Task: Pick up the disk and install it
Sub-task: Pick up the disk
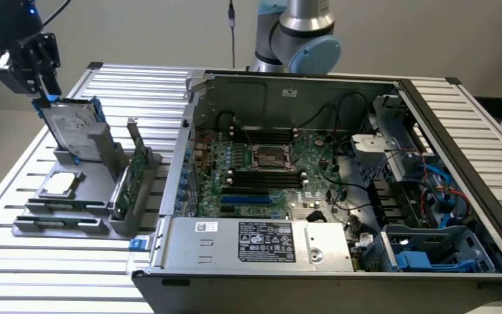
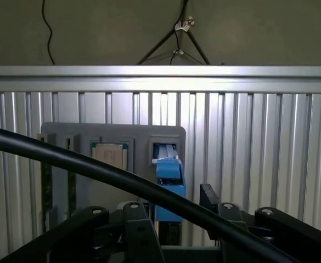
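Black cable (image 2: 122, 181) off my own wrist crosses closest to the lens. Near the slatted aluminium counter's (image 1: 50, 275) edge on the exterior view's left, my end effector (image 1: 46, 96) stands wide, jaws either side of the top edge of the flat silver-grey metal disk (image 1: 70, 124). The disk is blue-railed and stands on edge in a grey plastic rack (image 1: 94, 209), presumably for grasping from above. The rack also holds a small square silver chip (image 1: 62, 185) and a thin green circuit card (image 1: 122, 186). Rightward, the open black computer case (image 1: 233, 243) raises a wall.

- The upright card (image 1: 123, 186) stands near the disk (image 1: 68, 127), narrowing that side.
- The computer case (image 1: 186, 150) lies open on top; cables (image 1: 443, 190) crowd its bay.
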